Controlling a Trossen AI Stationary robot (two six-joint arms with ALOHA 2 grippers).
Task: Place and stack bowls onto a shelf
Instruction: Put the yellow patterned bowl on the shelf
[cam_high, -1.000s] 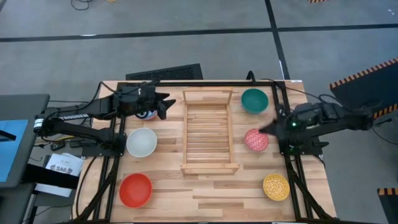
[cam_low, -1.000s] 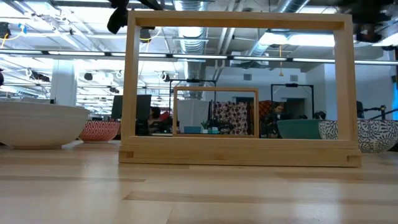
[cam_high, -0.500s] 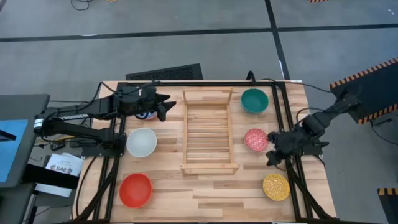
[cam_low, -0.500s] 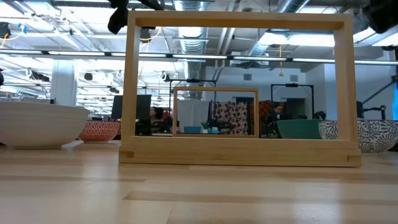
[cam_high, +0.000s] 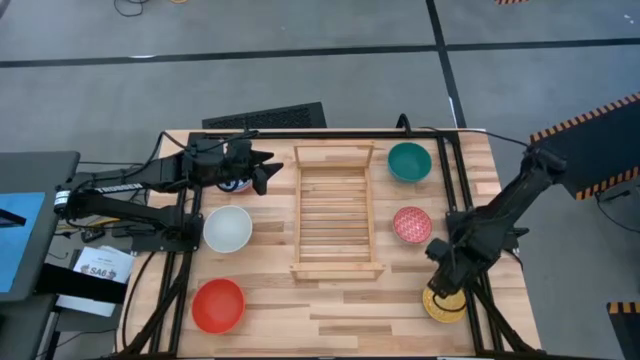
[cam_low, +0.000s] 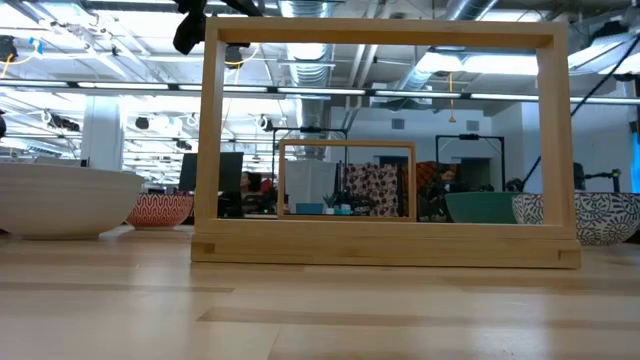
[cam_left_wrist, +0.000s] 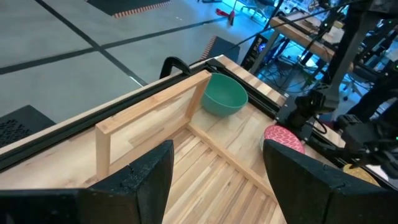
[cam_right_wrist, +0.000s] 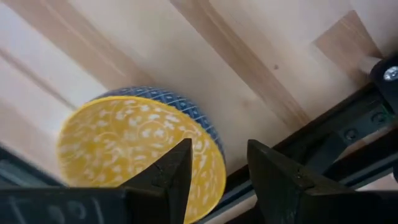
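Observation:
The yellow bowl (cam_high: 447, 305) stands on its base near the table's right near corner; its outside is blue-patterned (cam_right_wrist: 140, 149). My right gripper (cam_high: 440, 272) (cam_right_wrist: 217, 177) hovers open just above its far rim, fingers pointing down, touching nothing. My left gripper (cam_high: 262, 170) (cam_left_wrist: 214, 186) waits open at the far left, over the blue-patterned bowl (cam_high: 236, 184). The white bowl (cam_high: 228, 229) and red bowl (cam_high: 218, 305) stand left of the wooden shelf (cam_high: 337, 212). The teal bowl (cam_high: 409, 161) and pink bowl (cam_high: 412, 225) stand right of it. No bowl is on the shelf.
Black frame rails run along the table's left and right sides, one (cam_right_wrist: 323, 146) close beside the yellow bowl. In the low view the shelf's end rails (cam_low: 385, 140) stand upright mid-table, with the white bowl (cam_low: 60, 200) to their left. Bare wood lies between the shelf and the near edge.
My right arm has swung from beside the pink bowl toward the table's near edge and come down over the yellow bowl, now partly covering it from above. No bowl has moved.

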